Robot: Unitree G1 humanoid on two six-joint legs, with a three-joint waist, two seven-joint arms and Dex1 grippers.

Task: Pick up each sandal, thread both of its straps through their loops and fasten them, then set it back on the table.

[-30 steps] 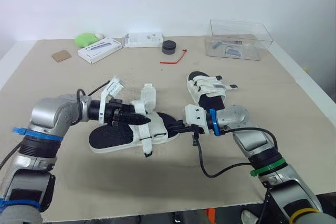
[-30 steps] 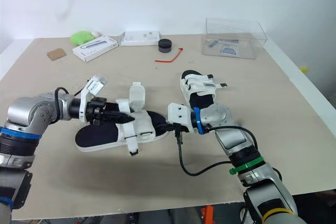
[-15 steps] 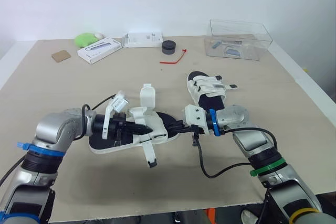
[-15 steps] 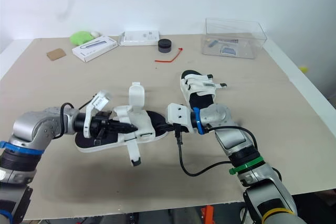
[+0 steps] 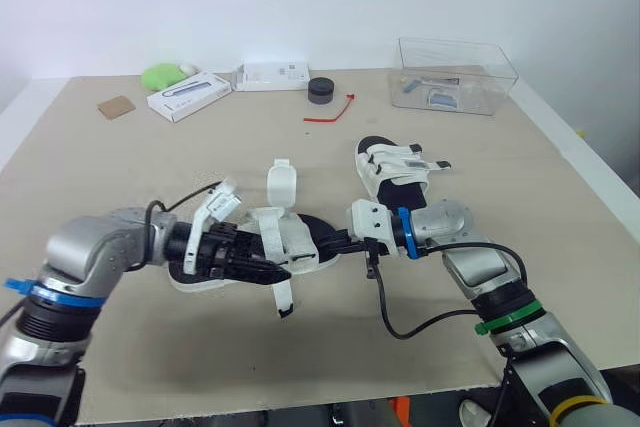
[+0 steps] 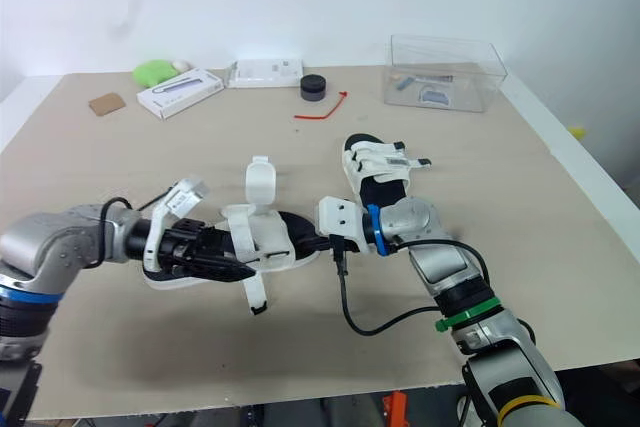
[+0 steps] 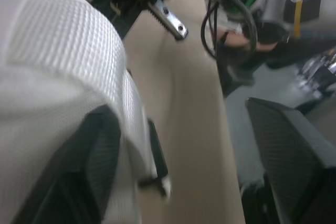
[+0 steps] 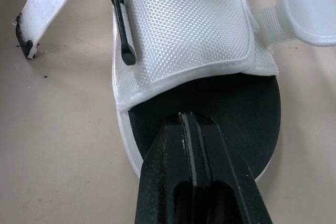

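The sandal lies mid-tabletop between them: right gripper, fingers together, touches its toe; left gripper, fingers spread, sits against its midfoot strap.

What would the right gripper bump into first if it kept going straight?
Probably the white woven front strap of the white sandal with black footbed; the right gripper sits at its toe.
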